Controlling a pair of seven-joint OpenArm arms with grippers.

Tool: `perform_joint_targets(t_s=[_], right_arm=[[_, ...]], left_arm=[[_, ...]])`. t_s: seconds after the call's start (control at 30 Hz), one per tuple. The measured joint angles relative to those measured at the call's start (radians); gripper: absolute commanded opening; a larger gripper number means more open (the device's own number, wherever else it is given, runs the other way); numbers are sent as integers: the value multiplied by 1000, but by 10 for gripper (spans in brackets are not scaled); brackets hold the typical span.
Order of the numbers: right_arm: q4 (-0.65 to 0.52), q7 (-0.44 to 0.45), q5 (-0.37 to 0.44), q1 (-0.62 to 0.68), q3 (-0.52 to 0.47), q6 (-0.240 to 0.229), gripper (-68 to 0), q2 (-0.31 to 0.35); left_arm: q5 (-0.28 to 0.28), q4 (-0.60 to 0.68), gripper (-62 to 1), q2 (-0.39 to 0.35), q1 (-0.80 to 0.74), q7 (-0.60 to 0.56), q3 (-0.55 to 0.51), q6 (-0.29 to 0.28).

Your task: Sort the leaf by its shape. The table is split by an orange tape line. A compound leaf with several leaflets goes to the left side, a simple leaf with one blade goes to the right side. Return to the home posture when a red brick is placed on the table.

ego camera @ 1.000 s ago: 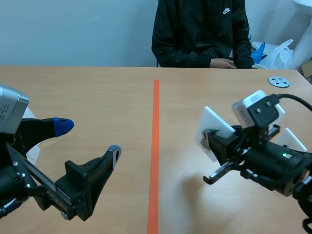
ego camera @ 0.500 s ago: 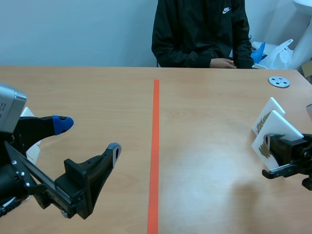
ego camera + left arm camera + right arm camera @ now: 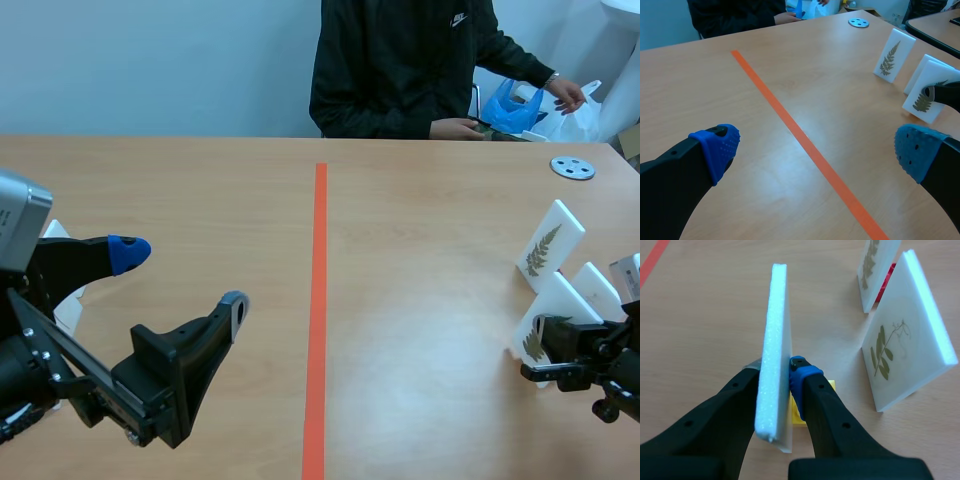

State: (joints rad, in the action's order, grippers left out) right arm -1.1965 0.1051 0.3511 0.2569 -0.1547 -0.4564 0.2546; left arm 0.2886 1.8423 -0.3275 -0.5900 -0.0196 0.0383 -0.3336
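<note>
My right pincer (image 3: 777, 371), clamped on the thin white foam leaf card (image 3: 774, 325), has swung from mid-table down to two standing white leaf cards (image 3: 905, 340) just ahead. Release looks next. The left pincer (image 3: 815, 147) waits, fingers apart.

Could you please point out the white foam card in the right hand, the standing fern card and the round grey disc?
Gripped white foam card (image 3: 774, 355): right wrist view, its edge.
Standing white fern card (image 3: 545, 246): scene view, the printed leaf.
Round grey disc (image 3: 572, 168): scene view, its centre.
</note>
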Motion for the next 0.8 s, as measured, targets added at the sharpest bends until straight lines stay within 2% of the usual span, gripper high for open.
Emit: perform_joint_targets(t_s=[0.17,0.33,0.63,0.8], right_arm=[[48,31,-14,-18,0,3,-664,-8],[50,39,-14,-18,0,4,-662,-11],[49,52,-14,-18,0,4,-476,-11],[48,55,-14,-18,-8,2,-443,-11]], left_arm=[[0,0,14,0,0,0,0,0],[0,0,14,0,0,0,0,0],[0,0,14,0,0,-15,0,0],[0,0,14,0,0,-15,0,0]])
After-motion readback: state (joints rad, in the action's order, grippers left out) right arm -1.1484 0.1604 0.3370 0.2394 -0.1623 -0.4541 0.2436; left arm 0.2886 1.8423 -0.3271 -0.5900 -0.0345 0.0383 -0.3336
